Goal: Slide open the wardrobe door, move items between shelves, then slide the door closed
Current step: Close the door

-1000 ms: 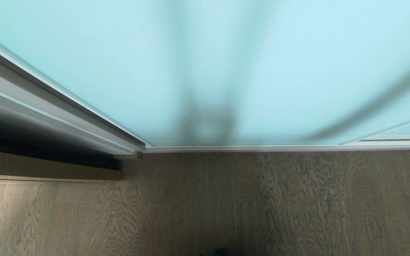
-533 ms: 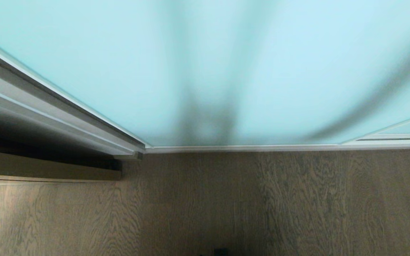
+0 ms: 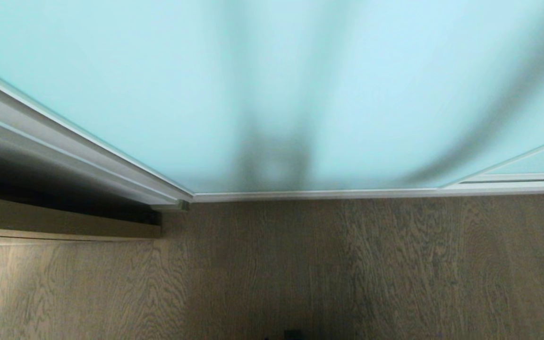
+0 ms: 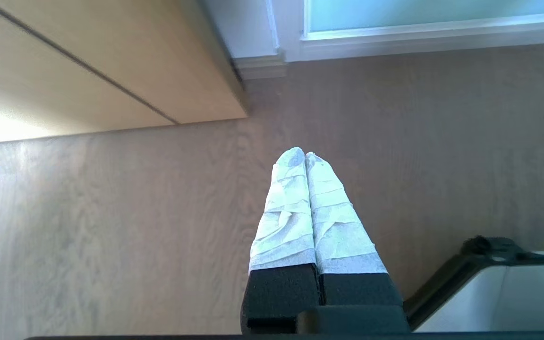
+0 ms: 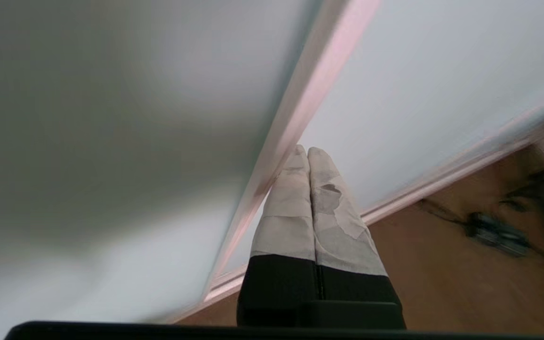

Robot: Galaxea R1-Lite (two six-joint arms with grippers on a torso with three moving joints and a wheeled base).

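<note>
- The sliding wardrobe door (image 3: 158, 94) fills the upper head view, its bottom edge meeting the wood floor (image 3: 347, 264); against the earlier frames its left frame edge sits lower and the seam to the next panel (image 3: 536, 165) has crept left, so the door appears to be sliding.
- The right gripper (image 5: 307, 152), fingers pressed together on nothing, points at the vertical frame strip (image 5: 295, 118); it seems to be pushing; closing looks under way.
- The left gripper (image 4: 305, 153), likewise closed and empty, hangs over the floor near a light wood cabinet (image 4: 111, 71).

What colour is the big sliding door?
The sliding wardrobe door is frosted pale blue-green glass with a thin white-silver frame, best seen in the head view.
</note>
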